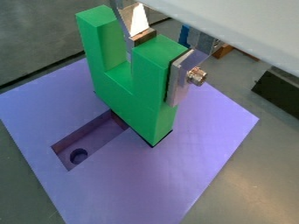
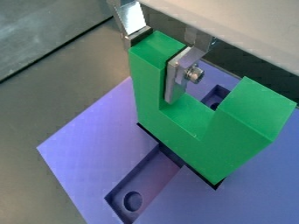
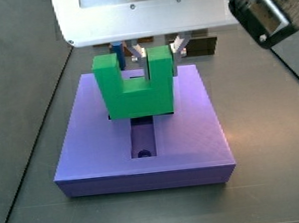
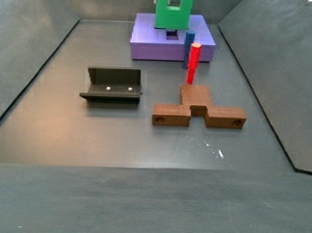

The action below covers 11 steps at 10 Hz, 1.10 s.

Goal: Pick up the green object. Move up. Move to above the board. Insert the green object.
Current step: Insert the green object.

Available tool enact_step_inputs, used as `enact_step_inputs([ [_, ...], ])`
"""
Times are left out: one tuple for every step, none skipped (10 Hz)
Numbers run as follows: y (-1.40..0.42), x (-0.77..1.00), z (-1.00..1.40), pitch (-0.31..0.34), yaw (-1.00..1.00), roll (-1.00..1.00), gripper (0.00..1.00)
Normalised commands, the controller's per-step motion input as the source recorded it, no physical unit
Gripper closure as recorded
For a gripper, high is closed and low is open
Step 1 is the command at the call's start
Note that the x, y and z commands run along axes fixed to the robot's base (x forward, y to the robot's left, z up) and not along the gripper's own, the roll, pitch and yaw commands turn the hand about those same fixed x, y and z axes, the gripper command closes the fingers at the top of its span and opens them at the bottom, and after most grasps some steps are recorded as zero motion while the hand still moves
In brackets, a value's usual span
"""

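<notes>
My gripper (image 1: 158, 52) is shut on one prong of the green object (image 1: 122, 87), a bright green U-shaped block held upright. One silver finger (image 1: 138, 22) is in the gap between the prongs and the other (image 1: 181, 77) is on the prong's outer side. The block's base meets the cross-shaped recess (image 1: 87, 140) of the purple board (image 1: 198, 175); one round hole shows in the open arm of the recess. Both show in the other wrist view too: gripper (image 2: 156, 52), block (image 2: 222, 131), board (image 2: 87, 153). In the side views the block (image 3: 134, 90) (image 4: 171, 13) stands on the board (image 3: 102, 149) (image 4: 151, 46).
A blue post and a red post stand at the board's near right corner. A dark olive open box (image 4: 112, 86) and a brown stepped piece (image 4: 198, 112) lie on the grey floor nearer the camera. Sloping grey walls bound the floor.
</notes>
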Motion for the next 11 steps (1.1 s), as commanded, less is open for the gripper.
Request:
enact_step_inputs([
  [0.0, -0.12, -0.3, 0.0, -0.05, 0.08, 1.0],
  [0.04, -0.29, -0.23, 0.0, -0.09, 0.1, 1.0],
  [0.0, -0.25, -0.17, 0.0, -0.08, 0.07, 1.0],
  [0.0, -0.09, -0.21, -0.007, -0.02, 0.01, 1.0],
  [0.0, 0.0, -0.51, 0.0, 0.0, 0.08, 1.0],
  [0.03, 0.07, -0.73, 0.0, 0.0, 0.16, 1.0],
  [0.05, 0.18, -0.8, 0.0, 0.0, 0.14, 1.0],
  [0.03, 0.13, -0.83, 0.0, 0.0, 0.15, 1.0],
  [0.0, 0.12, -0.72, 0.0, 0.0, 0.09, 1.0],
  [0.0, 0.09, -0.17, 0.0, -0.02, 0.0, 1.0],
  [0.0, 0.0, 0.0, 0.0, 0.0, 0.0, 1.0],
])
